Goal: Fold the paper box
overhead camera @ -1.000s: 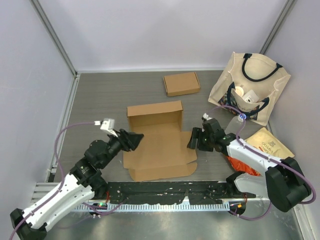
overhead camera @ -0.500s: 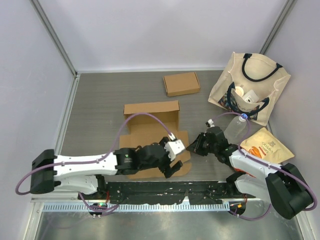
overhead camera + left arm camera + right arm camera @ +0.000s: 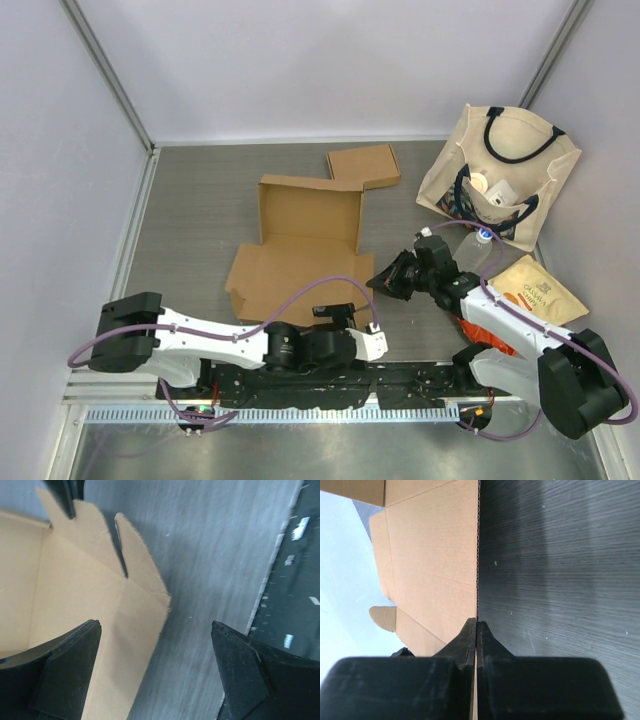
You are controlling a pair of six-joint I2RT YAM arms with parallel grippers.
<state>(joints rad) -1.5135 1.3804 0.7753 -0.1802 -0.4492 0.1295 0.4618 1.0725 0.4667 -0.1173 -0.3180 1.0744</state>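
While right gripper [image 3: 477, 625] pinches the paper box [image 3: 300, 270] edge tight | left gripper [image 3: 155, 626] jaws wide over box corner | tote bag [image 3: 530, 165], far-right corner, holds white items

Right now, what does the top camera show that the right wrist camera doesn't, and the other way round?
Only the top view: the tote bag, the small closed box, the snack packet and the left arm. Only the right wrist view: the right gripper shut tight on a flap's edge, seen edge-on. Both: the paper box lying open on the table.
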